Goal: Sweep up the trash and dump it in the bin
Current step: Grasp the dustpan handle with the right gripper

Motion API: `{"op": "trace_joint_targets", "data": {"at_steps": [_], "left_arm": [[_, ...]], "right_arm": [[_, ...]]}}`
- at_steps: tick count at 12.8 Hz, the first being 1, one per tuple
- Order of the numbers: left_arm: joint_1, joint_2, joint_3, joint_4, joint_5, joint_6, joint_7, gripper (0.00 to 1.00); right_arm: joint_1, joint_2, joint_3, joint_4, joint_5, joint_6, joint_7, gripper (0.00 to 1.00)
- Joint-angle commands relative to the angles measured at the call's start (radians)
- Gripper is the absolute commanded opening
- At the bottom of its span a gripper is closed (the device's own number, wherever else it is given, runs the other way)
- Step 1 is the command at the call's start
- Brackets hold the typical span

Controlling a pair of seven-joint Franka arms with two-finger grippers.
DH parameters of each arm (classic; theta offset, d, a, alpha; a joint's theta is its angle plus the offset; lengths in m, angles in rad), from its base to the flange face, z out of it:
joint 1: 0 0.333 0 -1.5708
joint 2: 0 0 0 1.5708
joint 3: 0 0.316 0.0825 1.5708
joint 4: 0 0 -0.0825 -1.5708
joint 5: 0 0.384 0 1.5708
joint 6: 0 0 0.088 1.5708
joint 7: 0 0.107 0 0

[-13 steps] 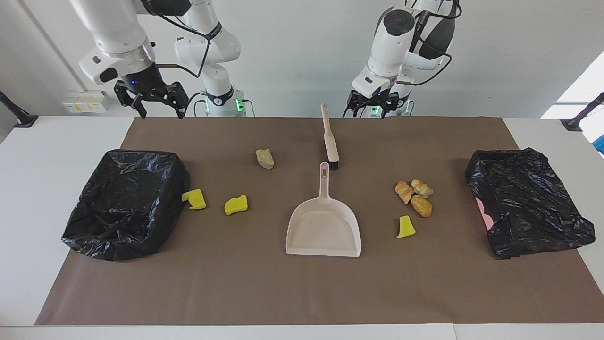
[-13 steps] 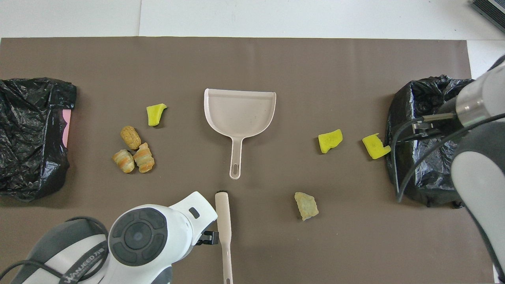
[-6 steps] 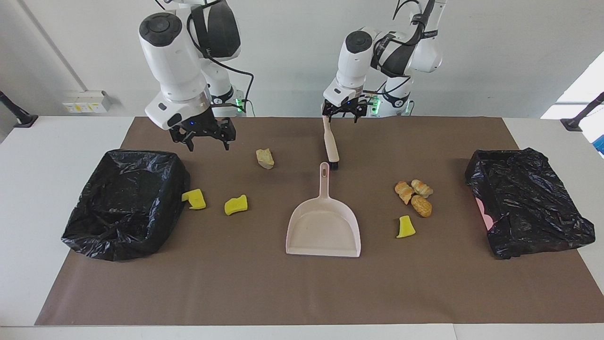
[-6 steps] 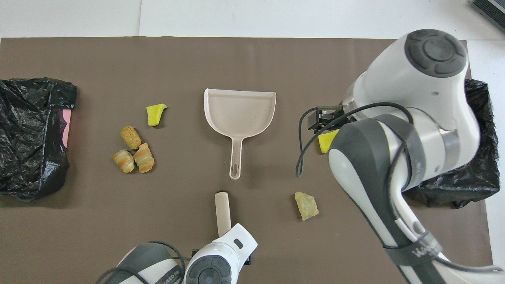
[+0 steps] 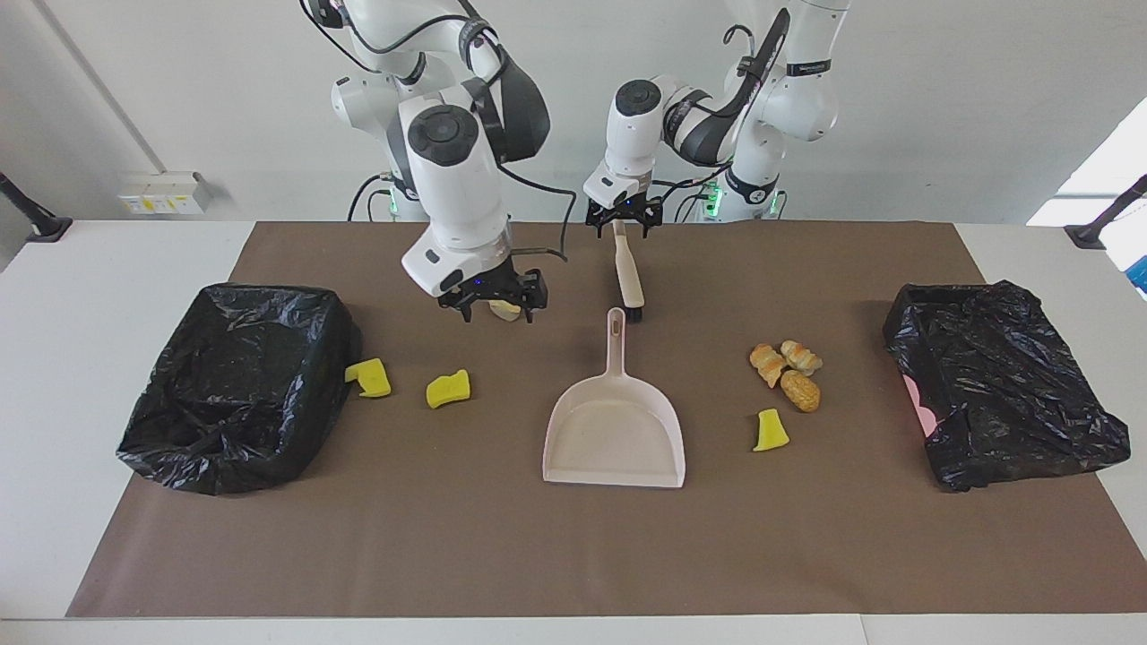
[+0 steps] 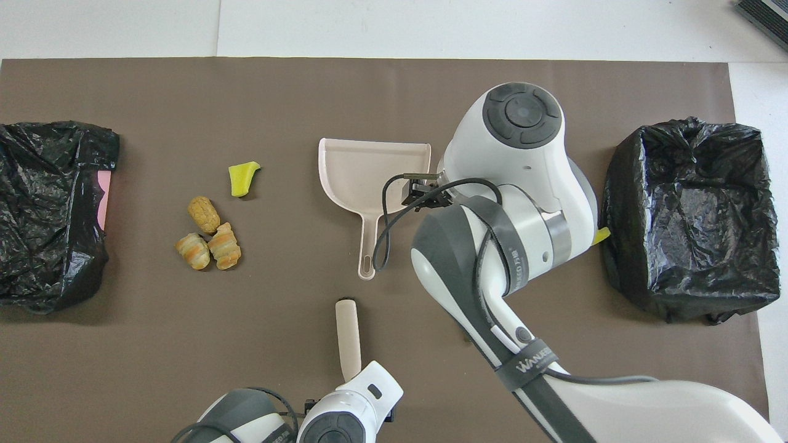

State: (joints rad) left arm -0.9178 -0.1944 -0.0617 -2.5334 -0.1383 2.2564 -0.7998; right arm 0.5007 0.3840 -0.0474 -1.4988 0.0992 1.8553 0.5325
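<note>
Lying bare: dustpan [image 5: 615, 430]; scraps [image 5: 785, 369] beside.

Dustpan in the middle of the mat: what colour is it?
The dustpan is pale pinkish beige all over, handle included; clearest in the facing view.

The broad strip of brown mat [image 5: 573, 555] farther from the robots than the dustpan [image 5: 615, 428] lies bare, so a hand could cross it freely from one black-bagged bin [image 5: 235, 383] to the other [image 5: 1002, 381]. Nearer the robots, the brush [image 5: 627, 269] lies just off the dustpan's handle tip, leaving only a narrow gap. Yellow sponge wedges [image 5: 448, 388] crowd the way to one bin, and bread-like lumps [image 5: 786, 367] with another wedge [image 5: 769, 431] dot the stretch toward the other.
</note>
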Motion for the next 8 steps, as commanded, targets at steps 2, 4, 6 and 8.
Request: {"op": "trace_joint_targets", "data": {"at_steps": [2,4,6,8], "left_arm": [[-0.029,-0.017,0.019,-0.024,-0.015,0.019,0.008,0.55],[-0.029,-0.017,0.019,-0.016,-0.017,-0.003,0.01,0.0],[-0.026,-0.016,0.02,-0.008,-0.017,-0.034,0.017,0.0],[-0.016,-0.02,0.022,-0.002,-0.017,-0.066,0.037,0.0]], "right_arm": [[0.059,0.123,-0.002,0.112,0.014,0.043,0.108,1.0],[0.096,0.17,-0.002,0.133,0.01,0.071,0.148,1.0],[0.117,0.2,-0.003,0.138,0.008,0.091,0.169,1.0],[0.124,0.21,-0.002,0.135,0.01,0.093,0.172,1.0]]}}
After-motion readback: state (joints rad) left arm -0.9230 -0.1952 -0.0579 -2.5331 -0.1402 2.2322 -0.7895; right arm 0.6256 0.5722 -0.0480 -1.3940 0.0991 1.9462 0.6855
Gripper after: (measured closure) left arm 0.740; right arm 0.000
